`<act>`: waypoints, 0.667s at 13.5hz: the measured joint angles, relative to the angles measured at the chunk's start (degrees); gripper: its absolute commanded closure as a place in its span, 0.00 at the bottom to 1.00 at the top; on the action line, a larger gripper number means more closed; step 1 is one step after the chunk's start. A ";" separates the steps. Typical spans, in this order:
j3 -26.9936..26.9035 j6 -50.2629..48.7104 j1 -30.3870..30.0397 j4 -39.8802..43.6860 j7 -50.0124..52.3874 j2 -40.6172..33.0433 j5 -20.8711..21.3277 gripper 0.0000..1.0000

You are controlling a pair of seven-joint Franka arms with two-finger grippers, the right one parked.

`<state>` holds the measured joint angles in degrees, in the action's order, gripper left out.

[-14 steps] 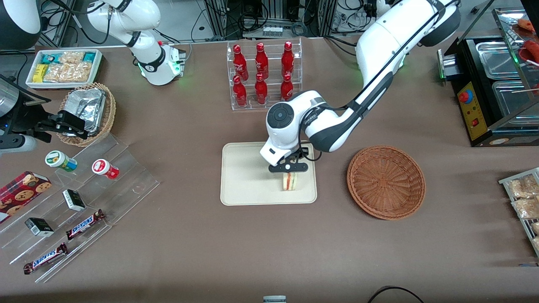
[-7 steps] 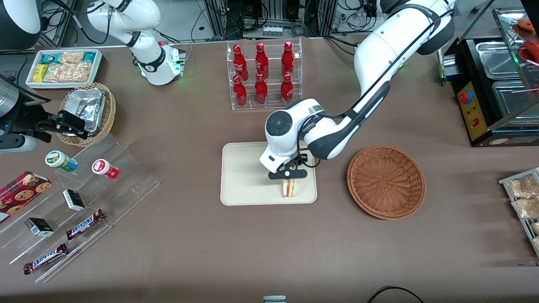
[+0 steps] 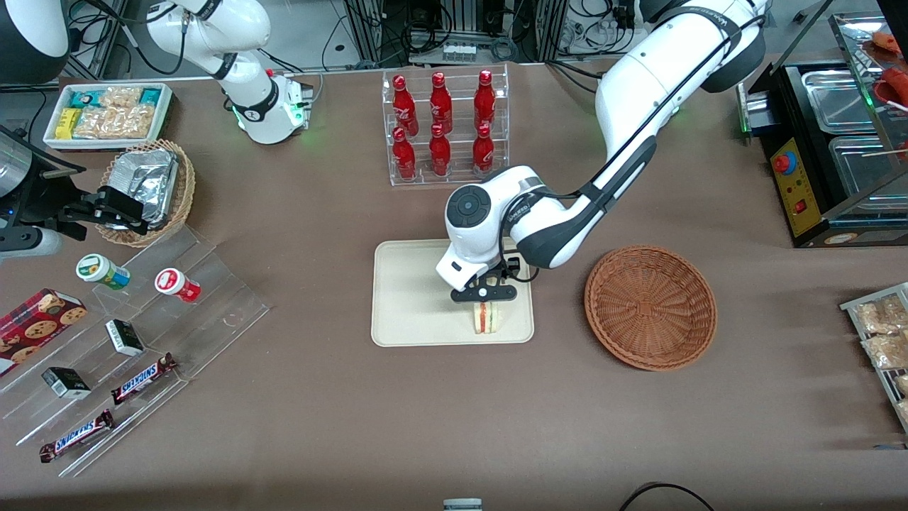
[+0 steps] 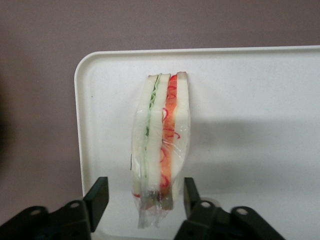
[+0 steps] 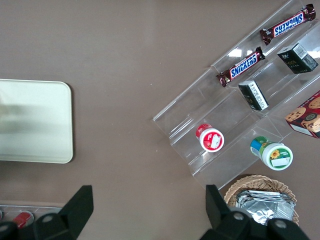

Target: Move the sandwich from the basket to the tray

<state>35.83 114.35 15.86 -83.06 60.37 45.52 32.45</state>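
Note:
The sandwich stands on its edge on the cream-white tray, near the tray's corner closest to the basket and the front camera. In the left wrist view the wrapped sandwich shows red and green filling layers on the tray. My gripper is right above the sandwich; its fingers are open, one on each side of the sandwich with a gap, not touching it. The reddish-brown wicker basket stands empty beside the tray, toward the working arm's end.
A clear rack of red bottles stands farther from the front camera than the tray. A clear stepped display with snack bars and cups lies toward the parked arm's end. A black food warmer stands at the working arm's end.
The gripper has let go of the sandwich and opened. The wrist shifted slightly and the sandwich now stands on the tray by itself.

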 measured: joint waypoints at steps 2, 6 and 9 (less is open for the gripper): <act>0.00 -0.08 -0.05 0.64 0.75 -0.15 0.00 0.00; 0.00 -0.43 -0.28 1.79 2.51 -2.55 0.00 0.00; 0.00 -2.96 -0.81 1.87 2.93 -6.53 -0.08 0.00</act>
<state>35.82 111.39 15.05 -81.19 63.30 38.99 32.37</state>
